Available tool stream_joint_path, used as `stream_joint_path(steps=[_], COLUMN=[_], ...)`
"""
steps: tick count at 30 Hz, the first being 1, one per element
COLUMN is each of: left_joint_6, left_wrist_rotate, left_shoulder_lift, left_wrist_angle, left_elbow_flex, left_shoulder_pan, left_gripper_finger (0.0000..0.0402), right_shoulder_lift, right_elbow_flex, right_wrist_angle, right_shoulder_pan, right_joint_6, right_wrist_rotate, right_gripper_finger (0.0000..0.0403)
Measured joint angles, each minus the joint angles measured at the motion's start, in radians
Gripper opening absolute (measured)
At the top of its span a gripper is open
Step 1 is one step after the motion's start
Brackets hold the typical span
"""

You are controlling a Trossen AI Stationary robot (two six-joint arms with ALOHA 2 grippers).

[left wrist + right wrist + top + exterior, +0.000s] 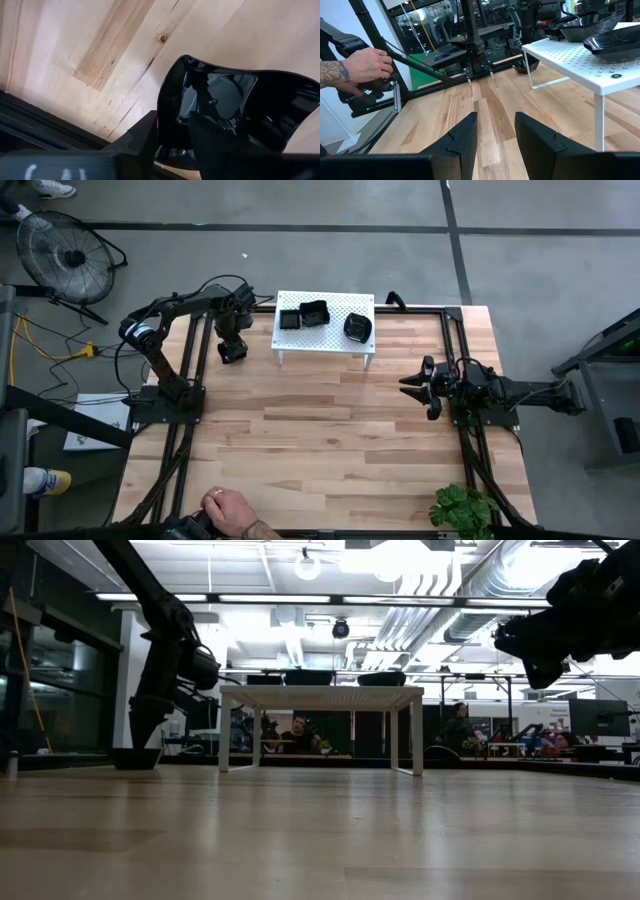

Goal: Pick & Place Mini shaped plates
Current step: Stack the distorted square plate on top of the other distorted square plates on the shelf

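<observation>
The left gripper (233,352) is down at a glossy black mini plate (235,115) on the table beside the white perforated stand (325,338), fingers still open around its rim, so next I expect a lift onto the stand, while the right gripper (418,387) waits spread apart, empty.

High view: overhead, facing straight down on the whole table (320,440) and both arms. Low view: at tabletop height, level across the boards toward the white stand (320,697) and the room behind. Left wrist view: very close above the table, filled by a black dish (235,115). Right wrist view: low, facing across the table; shares the stand with both wide views.
</observation>
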State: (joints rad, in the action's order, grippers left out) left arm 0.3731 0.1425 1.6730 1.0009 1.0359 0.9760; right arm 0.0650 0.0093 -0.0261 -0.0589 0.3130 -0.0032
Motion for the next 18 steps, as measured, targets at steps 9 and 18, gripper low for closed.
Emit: stream_joint_path(steps=[9,18], left_joint_6=[0.000,0.000], left_wrist_rotate=[0.002,0.007], left_shoulder_lift=[0.000,-0.015], left_wrist_angle=[0.016,0.027], left_elbow_flex=[0.000,0.000], left_shoulder_pan=[0.000,-0.001], left_gripper_finger=[0.0084,0.0025], right_shoulder_lift=[0.000,0.000], right_elbow_flex=[0.000,0.000], right_wrist_angle=[0.000,0.000], right_shoulder_pan=[0.000,0.000], right_joint_6=[0.000,0.000], right_wrist_rotate=[0.000,0.000], right_gripper_finger=[0.0126,0.0126])
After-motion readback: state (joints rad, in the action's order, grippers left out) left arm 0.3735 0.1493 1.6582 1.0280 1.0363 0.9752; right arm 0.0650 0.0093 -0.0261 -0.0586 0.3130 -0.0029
